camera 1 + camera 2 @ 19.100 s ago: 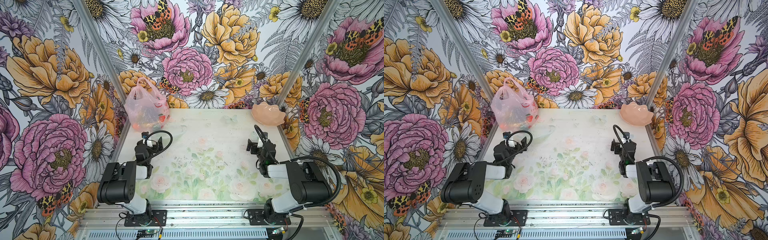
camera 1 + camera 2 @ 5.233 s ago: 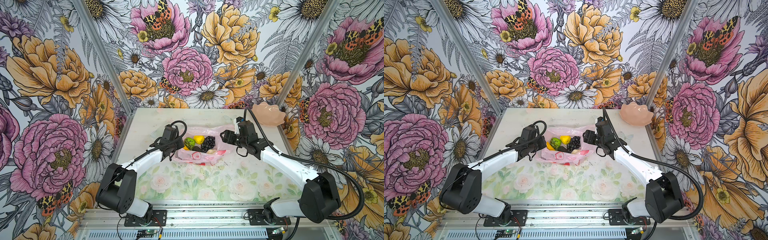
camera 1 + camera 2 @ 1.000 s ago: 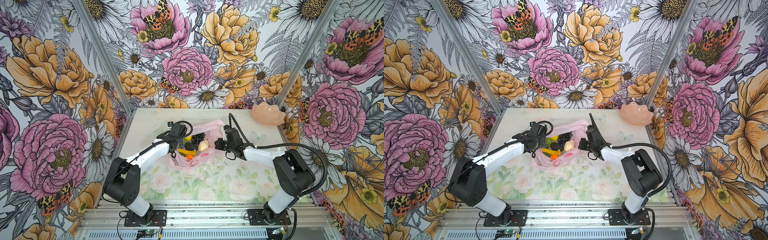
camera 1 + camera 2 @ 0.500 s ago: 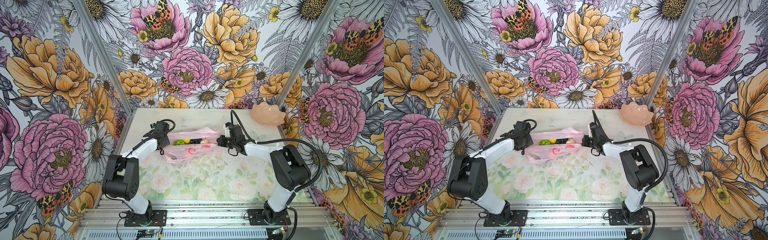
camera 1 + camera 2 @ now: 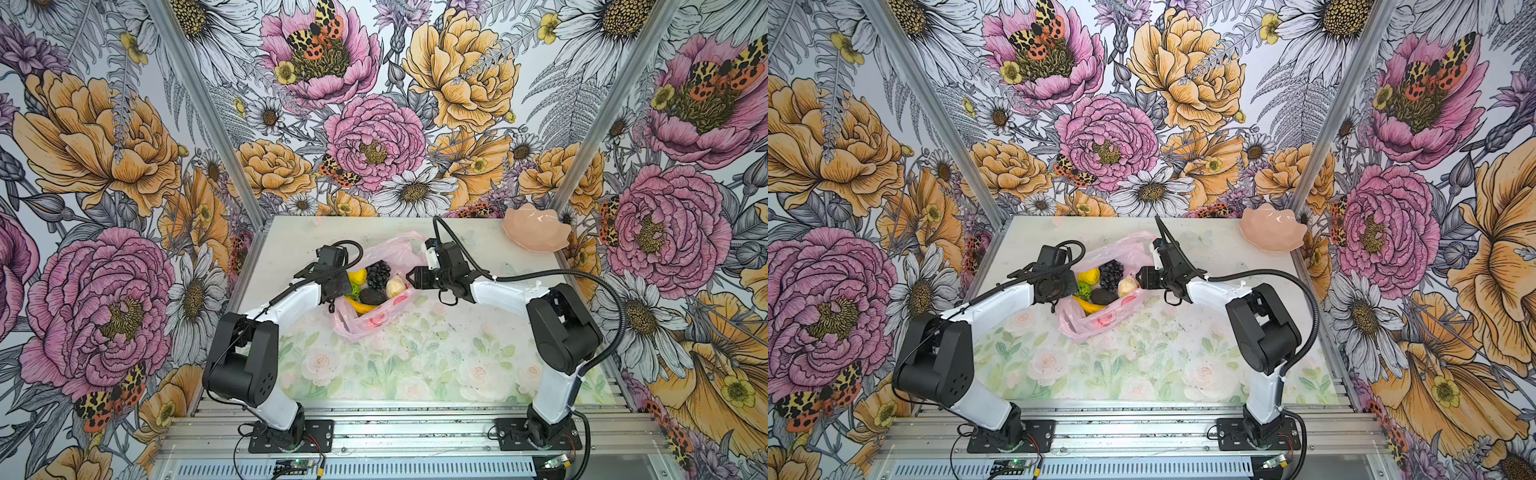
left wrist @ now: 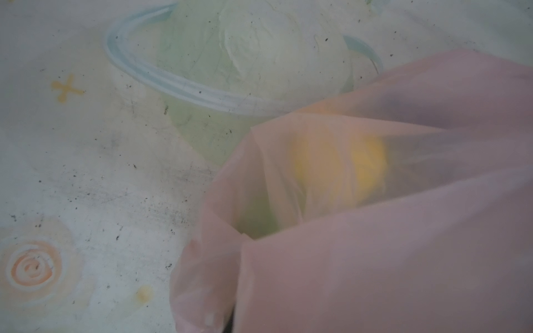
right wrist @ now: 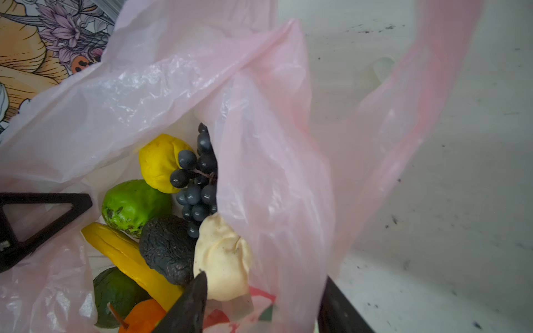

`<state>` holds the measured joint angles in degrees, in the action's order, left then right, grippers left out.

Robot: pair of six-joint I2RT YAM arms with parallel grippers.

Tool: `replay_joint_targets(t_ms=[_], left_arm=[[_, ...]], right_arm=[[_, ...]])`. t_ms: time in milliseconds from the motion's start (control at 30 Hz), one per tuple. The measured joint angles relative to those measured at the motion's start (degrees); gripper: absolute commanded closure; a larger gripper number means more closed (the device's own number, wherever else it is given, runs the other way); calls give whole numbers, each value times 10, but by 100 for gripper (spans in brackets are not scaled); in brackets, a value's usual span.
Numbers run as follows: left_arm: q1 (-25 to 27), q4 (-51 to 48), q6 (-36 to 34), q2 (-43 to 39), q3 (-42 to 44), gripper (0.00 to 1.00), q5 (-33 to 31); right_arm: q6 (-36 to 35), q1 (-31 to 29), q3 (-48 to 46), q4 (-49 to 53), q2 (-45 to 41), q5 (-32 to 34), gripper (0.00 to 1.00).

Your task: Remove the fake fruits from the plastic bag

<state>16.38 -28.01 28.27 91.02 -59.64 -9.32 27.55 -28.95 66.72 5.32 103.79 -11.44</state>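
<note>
One big table (image 5: 415, 365) with pale rose print. Carries all the rest.

Next in size, in both top views: pink bag (image 5: 374, 322). Lies crumpled toward the back middle of the table, mouth held wide and facing up, between two arms.

Then a peach bowl (image 5: 534, 232) with wavy rim. Stands upright at the back right corner, well apart from the bag.

At the left rim of the bag: left gripper (image 5: 340, 286). Clenched on the thin film. From the left wrist bare table on the left and, on the right, pink film close to the lens, blurred, with yellow and green behind it.

At the right rim: right gripper (image 5: 411, 276). Fingers (image 7: 190, 308) released and standing apart, bag wall hanging loose between them.

Inside the bag, eight fake fruits in one heap, touching:
- banana (image 7: 127, 253), yellow, lying slanted
- black wrinkled fruit (image 7: 167, 248), resting on the banana
- cream lump (image 7: 222, 259), close to one right finger
- grapes (image 7: 199, 178), dark
- green ball (image 7: 132, 204), bumpy
- lemon (image 7: 158, 161), against the grapes
- dark green fruit (image 7: 115, 294), half hidden under the banana
- orange (image 7: 141, 317), small, with stem, partly cut off in the right wrist view
</note>
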Motion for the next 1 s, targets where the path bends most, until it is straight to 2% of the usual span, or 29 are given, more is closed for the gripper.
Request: replay_joint_targets(t_ms=[200,333,600,1000], left_arm=[[2,-2,-2,0,0,100,-1],[4,-2,-2,0,1,100,-2],[4,-2,-2,-4,7,100,-2],[-22,8,-2,-32,53,100,-2]], right_arm=[[-61,-33,4,83,-80,116,29],[-97,-75,54,111,-69,148,33],[-127,-96,194,120,73,144,40],[-138,-49,404,148,282,141,42]])
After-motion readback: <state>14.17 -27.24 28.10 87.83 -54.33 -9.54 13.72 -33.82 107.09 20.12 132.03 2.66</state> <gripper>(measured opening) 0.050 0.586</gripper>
